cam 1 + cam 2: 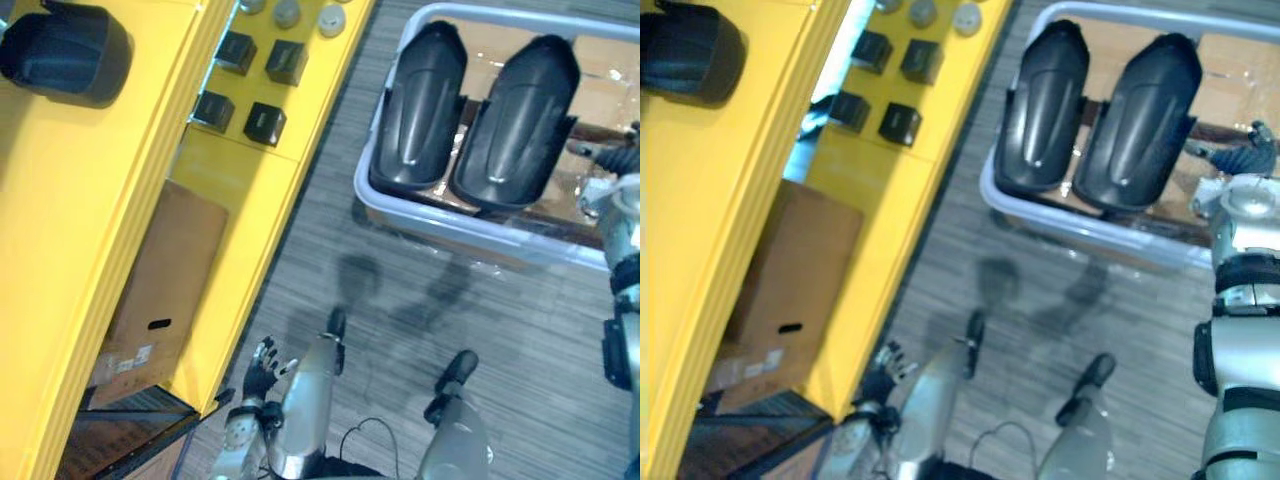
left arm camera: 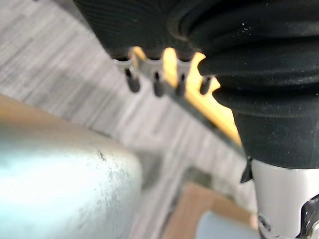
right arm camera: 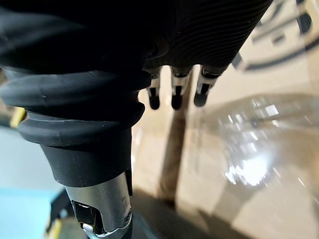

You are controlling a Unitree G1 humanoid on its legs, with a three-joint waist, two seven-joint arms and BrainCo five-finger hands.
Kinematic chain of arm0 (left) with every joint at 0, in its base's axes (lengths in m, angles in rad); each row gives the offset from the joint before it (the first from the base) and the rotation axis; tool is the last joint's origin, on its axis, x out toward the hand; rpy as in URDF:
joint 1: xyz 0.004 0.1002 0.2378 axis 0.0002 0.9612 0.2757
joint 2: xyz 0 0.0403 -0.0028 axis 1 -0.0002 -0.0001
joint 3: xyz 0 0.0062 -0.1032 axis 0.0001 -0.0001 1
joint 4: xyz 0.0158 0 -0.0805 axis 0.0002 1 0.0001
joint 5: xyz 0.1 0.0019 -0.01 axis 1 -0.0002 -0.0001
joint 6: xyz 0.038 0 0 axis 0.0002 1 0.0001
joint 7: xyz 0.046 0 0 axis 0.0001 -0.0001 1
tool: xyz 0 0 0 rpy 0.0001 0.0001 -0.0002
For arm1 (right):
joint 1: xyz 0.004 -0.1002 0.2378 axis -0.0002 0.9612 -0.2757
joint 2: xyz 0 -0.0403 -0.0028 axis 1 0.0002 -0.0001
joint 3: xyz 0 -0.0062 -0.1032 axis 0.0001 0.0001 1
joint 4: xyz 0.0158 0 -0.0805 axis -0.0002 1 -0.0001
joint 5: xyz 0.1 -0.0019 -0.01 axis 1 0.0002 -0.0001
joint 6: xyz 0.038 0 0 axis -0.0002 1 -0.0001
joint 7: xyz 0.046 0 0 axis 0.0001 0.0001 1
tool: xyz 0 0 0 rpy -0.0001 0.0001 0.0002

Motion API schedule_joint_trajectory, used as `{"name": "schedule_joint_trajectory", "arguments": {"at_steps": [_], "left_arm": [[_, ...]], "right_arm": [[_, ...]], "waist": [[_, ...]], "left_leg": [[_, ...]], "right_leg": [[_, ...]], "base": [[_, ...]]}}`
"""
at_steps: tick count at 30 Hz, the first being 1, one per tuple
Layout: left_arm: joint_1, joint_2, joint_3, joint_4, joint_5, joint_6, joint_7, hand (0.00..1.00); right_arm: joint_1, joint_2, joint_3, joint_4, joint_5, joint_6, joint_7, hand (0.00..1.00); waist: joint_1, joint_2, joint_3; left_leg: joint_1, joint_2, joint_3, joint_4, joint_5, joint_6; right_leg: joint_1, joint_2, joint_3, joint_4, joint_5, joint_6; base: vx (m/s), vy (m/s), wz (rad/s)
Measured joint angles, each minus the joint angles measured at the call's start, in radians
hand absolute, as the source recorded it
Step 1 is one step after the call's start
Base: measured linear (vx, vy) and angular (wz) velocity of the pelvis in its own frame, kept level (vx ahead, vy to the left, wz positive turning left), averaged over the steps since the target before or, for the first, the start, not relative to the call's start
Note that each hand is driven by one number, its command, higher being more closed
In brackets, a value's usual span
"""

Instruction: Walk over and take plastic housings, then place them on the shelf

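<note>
Two black plastic housings lie side by side in a clear bin on the floor ahead to the right. A third black housing rests on top of the yellow shelf at the far left. My right hand hovers at the bin's right end, beside the right housing; its fingers hang straight over cardboard and hold nothing. My left hand hangs low by the shelf's corner, its fingers relaxed and empty.
Small black boxes and grey round parts sit on a lower yellow shelf level. A cardboard box stands inside the shelf below. Grey striped floor lies between the shelf and the bin.
</note>
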Motion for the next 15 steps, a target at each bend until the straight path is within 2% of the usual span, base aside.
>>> {"name": "schedule_joint_trajectory", "arguments": {"at_steps": [4, 7, 9, 10, 12, 13, 15], "left_arm": [[-0.01, -0.003, -0.02, 0.023, -0.031, 0.0, 0.0, 0.0], [-0.021, -0.003, -0.038, 0.023, -0.041, -0.007, 0.0, 0.0], [-0.021, -0.003, -0.042, 0.024, -0.056, -0.007, 0.0, 0.0], [-0.022, -0.005, -0.044, 0.027, -0.069, -0.007, 0.0, 0.0], [-0.024, -0.006, -0.053, 0.035, -0.07, -0.006, 0.001, 0.0], [-0.036, -0.007, -0.073, 0.058, -0.075, -0.006, 0.001, 0.0], [-0.042, -0.008, -0.084, 0.064, -0.076, -0.006, 0.002, 0.0]], "right_arm": [[-0.002, -0.001, 0.016, 0.001, -0.014, 0.016, 0.028, 0.0], [-0.005, -0.02, 0.032, 0.005, -0.039, 0.045, 0.027, 0.0], [-0.005, -0.023, 0.033, 0.008, -0.04, 0.049, 0.028, 0.0], [-0.005, -0.027, 0.033, 0.01, -0.047, 0.054, 0.027, 1.0], [-0.01, -0.039, 0.033, 0.011, -0.06, 0.07, 0.027, 1.0], [-0.02, -0.063, 0.034, 0.023, -0.068, 0.114, 0.009, 1.0], [-0.037, -0.083, 0.03, 0.04, -0.067, 0.157, -0.02, 1.0]], "waist": [[0.005, 0.017, -0.012], [0.034, 0.021, -0.015], [0.039, 0.022, -0.016], [0.043, 0.025, -0.018], [0.047, 0.035, -0.025], [0.05, 0.051, -0.037], [0.059, 0.058, -0.042]], "left_leg": [[-0.023, -0.013, -0.023, 0.012, 0.0, 0.001], [-0.03, -0.013, -0.026, 0.015, -0.001, 0.0], [-0.03, -0.015, -0.027, 0.015, -0.001, 0.0], [-0.032, -0.016, -0.027, 0.015, -0.001, 0.0], [-0.041, -0.019, -0.031, 0.017, -0.001, 0.0], [-0.053, -0.023, -0.044, 0.022, -0.001, 0.0], [-0.056, -0.025, -0.049, 0.023, -0.004, -0.004]], "right_leg": [[-0.011, -0.012, -0.023, 0.023, -0.016, 0.003], [-0.021, -0.015, -0.026, 0.037, -0.023, 0.001], [-0.023, -0.017, -0.027, 0.043, -0.027, 0.001], [-0.029, -0.02, -0.027, 0.052, -0.03, 0.0], [-0.034, -0.024, -0.033, 0.056, -0.033, 0.001], [-0.034, -0.025, -0.048, 0.056, -0.034, 0.001], [-0.036, -0.025, -0.051, 0.056, -0.035, 0.001]], "base": [[-0.02, 0.025, 0.18], [-0.01, 0.006, 0.04], [0.0, 0.0, 0.0], [0.0, 0.0, 0.0], [-0.02, 0.008, 0.1], [-0.02, 0.008, 0.18], [-0.01, 0.006, 0.1]]}}
